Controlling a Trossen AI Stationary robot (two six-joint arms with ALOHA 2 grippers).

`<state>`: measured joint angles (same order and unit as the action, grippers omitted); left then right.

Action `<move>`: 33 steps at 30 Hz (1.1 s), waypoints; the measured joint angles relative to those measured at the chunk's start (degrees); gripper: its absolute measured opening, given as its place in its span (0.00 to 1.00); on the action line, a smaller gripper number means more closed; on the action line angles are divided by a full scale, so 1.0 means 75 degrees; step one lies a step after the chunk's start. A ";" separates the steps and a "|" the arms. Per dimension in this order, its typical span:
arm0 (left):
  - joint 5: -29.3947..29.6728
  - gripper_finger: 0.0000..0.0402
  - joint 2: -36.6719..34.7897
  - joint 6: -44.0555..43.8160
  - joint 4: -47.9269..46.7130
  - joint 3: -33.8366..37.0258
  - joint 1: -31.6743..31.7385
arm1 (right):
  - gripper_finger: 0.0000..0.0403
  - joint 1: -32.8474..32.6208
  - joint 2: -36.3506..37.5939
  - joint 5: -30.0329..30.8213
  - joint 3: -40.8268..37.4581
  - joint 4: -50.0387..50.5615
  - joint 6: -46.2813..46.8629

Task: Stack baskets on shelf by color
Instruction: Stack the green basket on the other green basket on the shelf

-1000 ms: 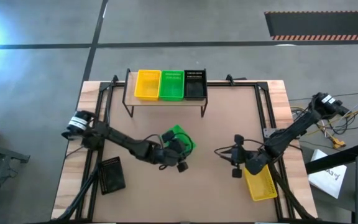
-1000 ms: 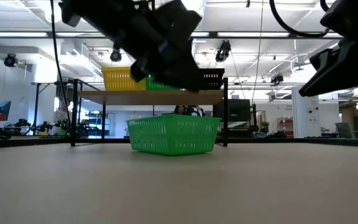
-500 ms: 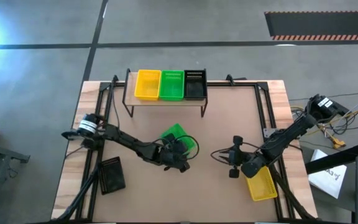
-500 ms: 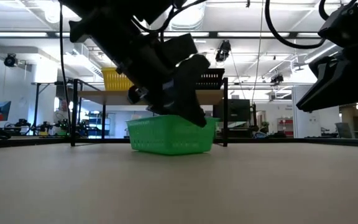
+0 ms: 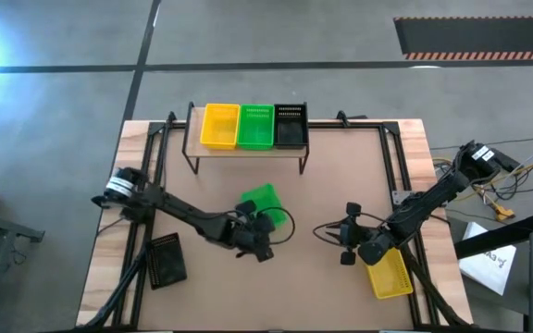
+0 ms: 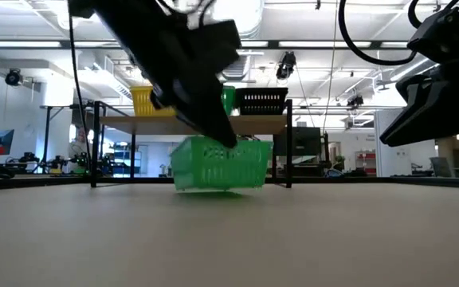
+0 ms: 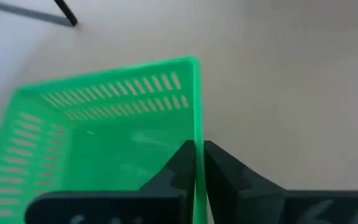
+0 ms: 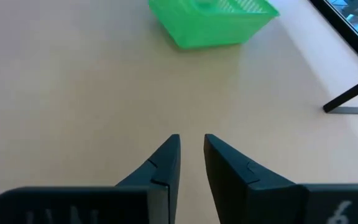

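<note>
left arm hides part of the green basket [image 6: 221, 163]; yellow basket [image 5: 389, 276] partly under right arm

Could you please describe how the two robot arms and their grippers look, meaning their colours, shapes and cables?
Both arms are dark, slim and jointed. The left arm has a white, cylinder-shaped band near its base, and so does the right arm. Thin black cables loop beside the left gripper and the right gripper. Each gripper has two black, wedge-shaped fingers tapering to narrow tips.

Left pincer [image 5: 256, 231] at green basket [image 5: 259, 198], three baskets on shelf [image 5: 192, 146]
</note>
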<state>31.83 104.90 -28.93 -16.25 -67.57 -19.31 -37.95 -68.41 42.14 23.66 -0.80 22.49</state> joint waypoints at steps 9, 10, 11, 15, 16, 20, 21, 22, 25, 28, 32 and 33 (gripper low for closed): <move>-0.0045 0.02 -0.1491 0.1370 -0.0976 0.0034 -0.0918 | 0.15 0.0000 -0.0001 -0.0001 -0.0006 0.0003 -0.0010; 0.0007 0.02 -0.1635 0.1620 -0.0984 0.0041 -0.0993 | 0.15 0.0000 0.0001 0.0001 -0.0006 -0.0003 -0.0016; 0.0063 0.02 -0.1788 0.1904 -0.0968 0.0041 -0.1069 | 0.15 0.0000 0.0001 -0.0001 -0.0006 -0.0003 -0.0018; 0.1035 0.02 -0.2299 0.2749 -0.0892 0.0009 -0.1221 | 0.15 0.0027 0.0002 0.0017 -0.0006 -0.0007 -0.0071; 0.1391 0.02 -0.2420 0.2928 -0.0887 0.0009 -0.1231 | 0.15 0.0029 0.0002 0.0021 -0.0006 -0.0011 -0.0071; 0.2625 0.02 -0.2852 0.3981 -0.0670 0.0019 -0.1096 | 0.15 0.0029 0.0002 0.0045 -0.0006 -0.0029 -0.0071; 0.2744 0.02 -0.2962 0.4256 -0.0623 0.0019 -0.1010 | 0.15 0.0031 0.0002 0.0054 -0.0006 -0.0029 -0.0071; 0.2739 0.02 -0.3081 0.4495 -0.0589 0.0007 -0.0880 | 0.15 0.0032 0.0002 0.0069 -0.0006 -0.0029 -0.0079; 0.2526 0.01 -0.3432 0.5315 -0.0286 -0.0018 -0.0353 | 0.15 0.0032 0.0002 0.0203 -0.0009 -0.0026 -0.0083; 0.1700 0.01 -0.3778 0.6435 0.0133 -0.0004 0.0419 | 0.15 0.0032 0.0002 0.0350 -0.0009 -0.0024 -0.0086; 0.0034 0.00 -0.3999 0.7740 0.0256 -0.0001 0.1793 | 0.15 0.0038 0.0002 0.0404 -0.0009 -0.0023 -0.0086; -0.0247 0.00 -0.4006 0.8052 0.0254 -0.0017 0.2116 | 0.15 0.0038 0.0002 0.0404 -0.0009 -0.0025 -0.0086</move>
<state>29.98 74.85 31.46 -14.34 -67.70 -3.44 -37.67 -68.40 45.17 23.59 -0.98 21.85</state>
